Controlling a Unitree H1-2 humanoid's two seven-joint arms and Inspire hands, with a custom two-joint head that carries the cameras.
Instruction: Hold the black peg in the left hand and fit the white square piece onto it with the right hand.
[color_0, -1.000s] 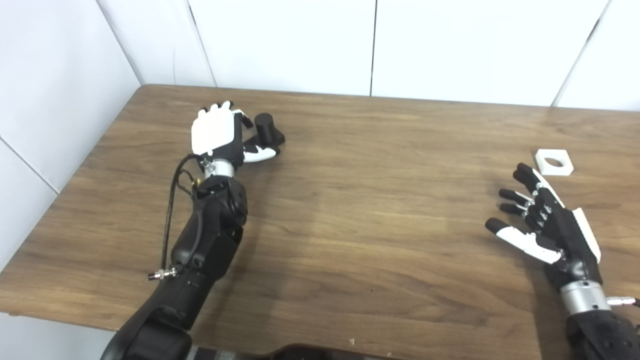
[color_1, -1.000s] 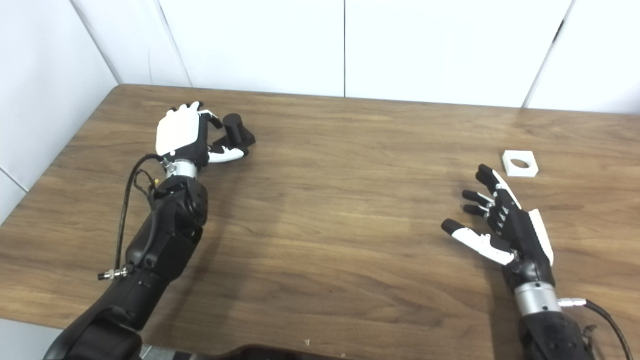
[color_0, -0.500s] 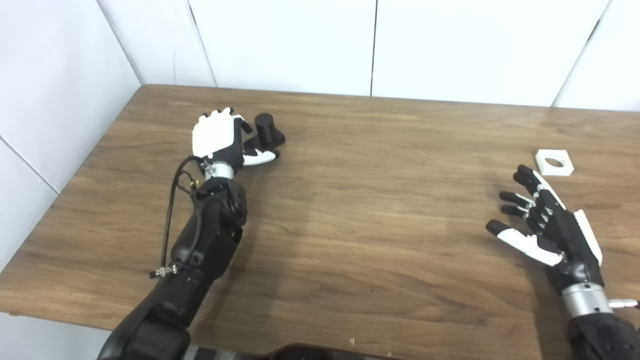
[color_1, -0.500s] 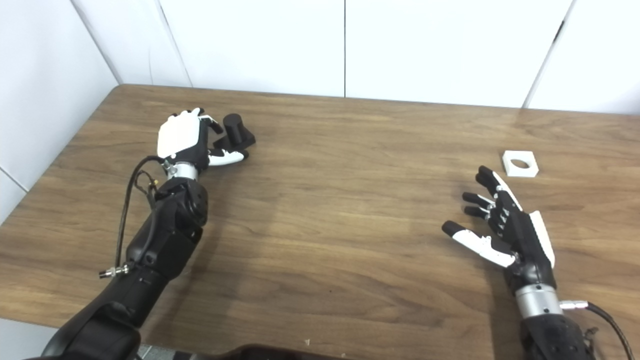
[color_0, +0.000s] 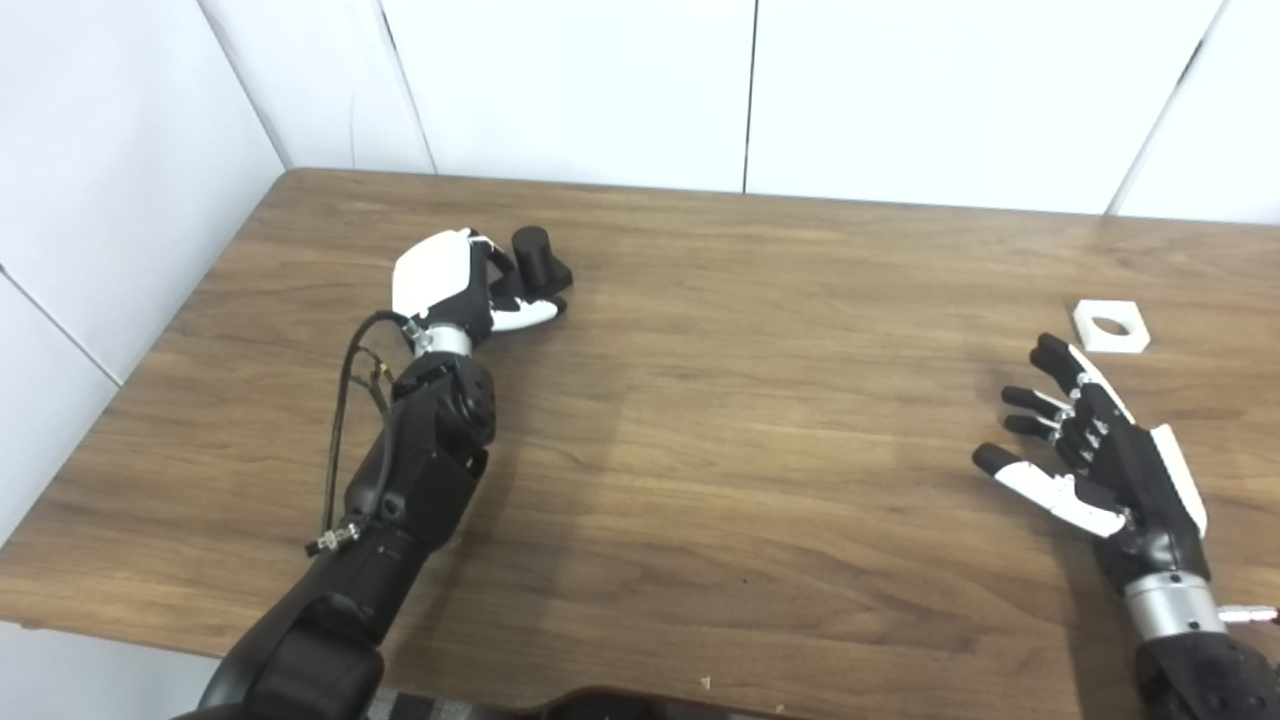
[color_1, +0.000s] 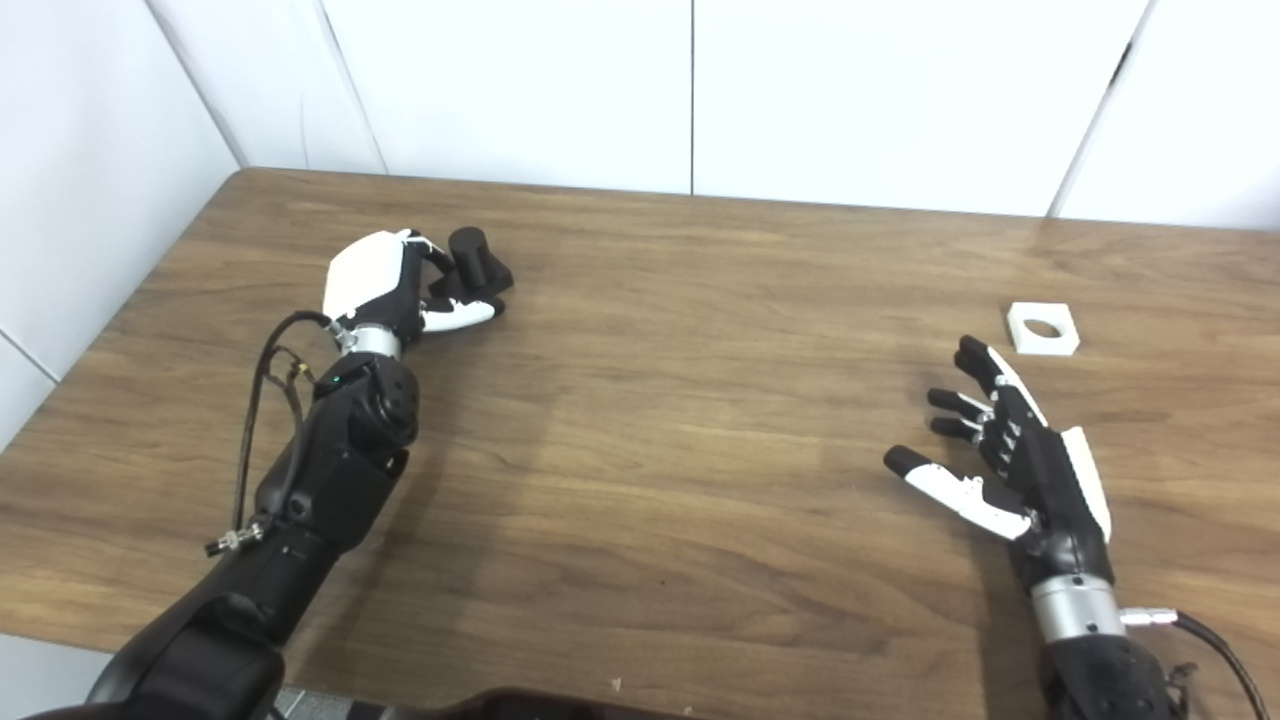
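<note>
On the wooden table (color_0: 700, 420), my left hand (color_0: 445, 285) has curled down around the black peg (color_0: 535, 262) at its fingertips, so the grasp looks nearly made, while my right hand (color_0: 1095, 450) waits spread, the white square piece (color_0: 1110, 326) just beyond it.

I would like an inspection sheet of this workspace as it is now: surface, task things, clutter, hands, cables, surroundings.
Surface: brown wood-grain table, flat, mostly bare.
Job's things: black cylindrical peg on a black base, upright at far left; white square piece with a round hole, flat on the table at far right.
Clutter: one small pale speck near the front edge.
Hands: left hand curled against the peg, grip not confirmed; right hand open, fingers spread, short of the white piece, not touching it.
Cables: black cable looped along the left forearm; another at the right wrist.
Surroundings: white wall panels behind and left.
</note>
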